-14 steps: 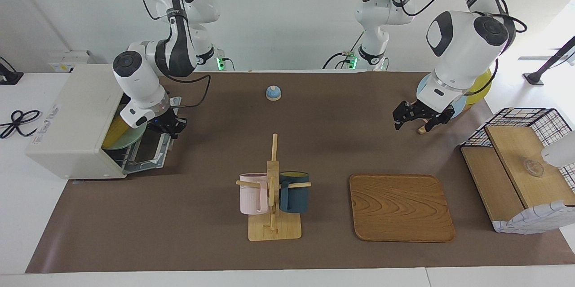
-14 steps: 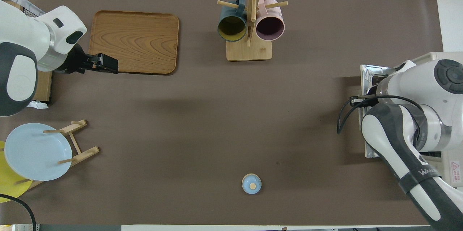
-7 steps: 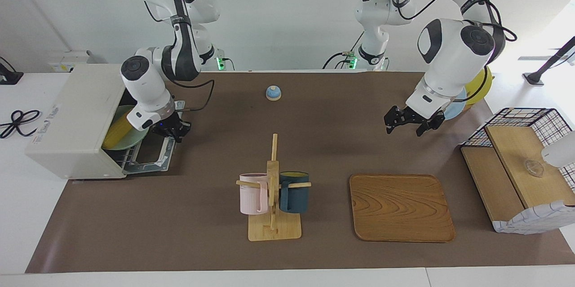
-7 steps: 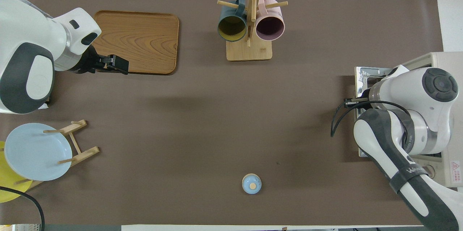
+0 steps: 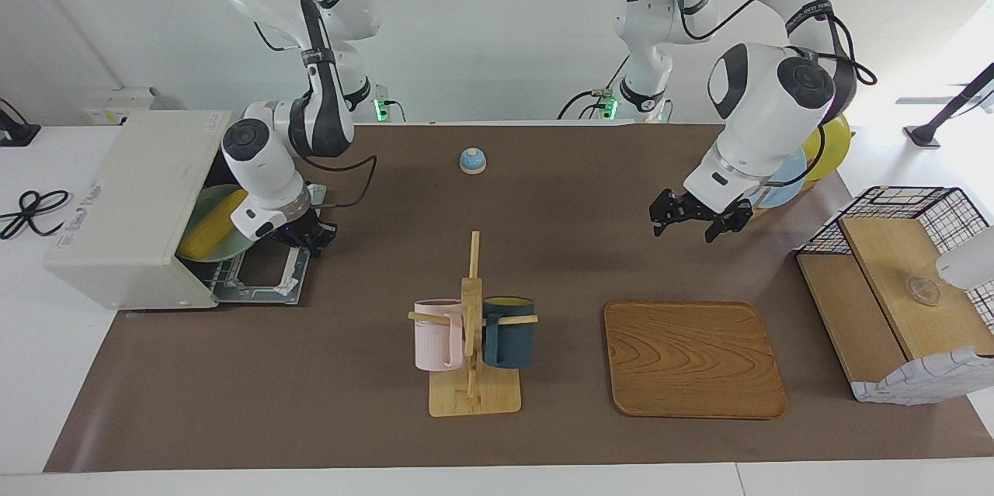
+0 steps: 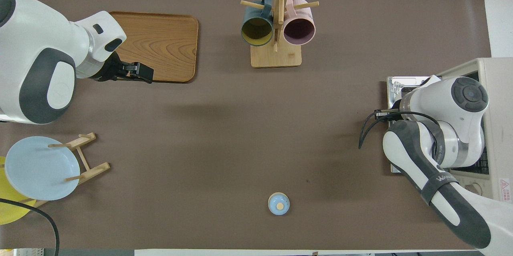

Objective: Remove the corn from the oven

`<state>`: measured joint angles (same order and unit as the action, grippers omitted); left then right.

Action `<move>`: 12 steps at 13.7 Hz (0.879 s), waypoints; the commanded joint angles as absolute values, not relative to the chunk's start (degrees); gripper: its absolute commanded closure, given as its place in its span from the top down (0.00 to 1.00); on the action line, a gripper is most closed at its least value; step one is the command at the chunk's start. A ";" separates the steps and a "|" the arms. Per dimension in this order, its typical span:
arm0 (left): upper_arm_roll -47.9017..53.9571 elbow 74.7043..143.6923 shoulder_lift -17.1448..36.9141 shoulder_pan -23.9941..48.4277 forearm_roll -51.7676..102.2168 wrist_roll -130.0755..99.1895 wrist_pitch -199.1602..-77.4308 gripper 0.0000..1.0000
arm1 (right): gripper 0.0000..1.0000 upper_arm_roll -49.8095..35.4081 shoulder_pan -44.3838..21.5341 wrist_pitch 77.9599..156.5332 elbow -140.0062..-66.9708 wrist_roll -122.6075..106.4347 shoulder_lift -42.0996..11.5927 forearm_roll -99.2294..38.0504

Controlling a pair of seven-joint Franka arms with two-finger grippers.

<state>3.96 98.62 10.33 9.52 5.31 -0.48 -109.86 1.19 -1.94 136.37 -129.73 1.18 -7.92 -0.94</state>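
Note:
The off-white oven (image 5: 132,193) stands at the right arm's end of the table, its door (image 5: 264,279) folded down flat. The yellow corn (image 5: 211,226) lies on a green plate (image 5: 233,246) inside the oven's mouth. My right gripper (image 5: 307,236) sits at the door's outer edge, closed. In the overhead view the right arm covers it, and only the oven (image 6: 497,87) and a corner of the door (image 6: 394,87) show. My left gripper (image 5: 683,223) hangs open and empty over the mat, between the plate rack and the wooden tray (image 5: 691,360).
A mug rack (image 5: 474,395) with a pink and a dark blue mug stands mid-table. A small blue bell (image 5: 472,161) sits near the robots. A plate rack with a light blue plate (image 6: 40,168) and a wire-and-wood basket (image 5: 901,286) are at the left arm's end.
The right gripper has moved away from the oven's mouth and the door has swung down flat with it, showing more of the corn. The left gripper has drifted toward the table's middle.

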 commanded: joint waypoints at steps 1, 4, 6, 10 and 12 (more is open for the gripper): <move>3.34 99.49 10.72 10.02 6.15 2.10 -111.18 1.00 | 0.00 2.46 -2.37 136.23 -130.08 2.64 -7.21 -2.97; 3.34 99.49 10.81 9.67 6.24 2.55 -111.27 1.00 | 0.00 2.46 -5.18 134.83 -129.03 2.99 -7.29 -6.40; 3.34 99.49 10.90 9.93 6.15 2.55 -111.44 1.00 | 0.00 2.46 -6.50 129.85 -124.83 2.81 -6.86 -5.89; 3.43 99.84 10.90 10.02 6.15 2.55 -111.80 1.00 | 0.10 2.90 -5.63 116.13 -119.97 2.37 -1.96 1.54; 3.34 99.84 10.90 10.02 6.24 2.64 -111.88 1.00 | 0.16 3.08 -4.40 113.21 -120.49 2.72 0.70 4.82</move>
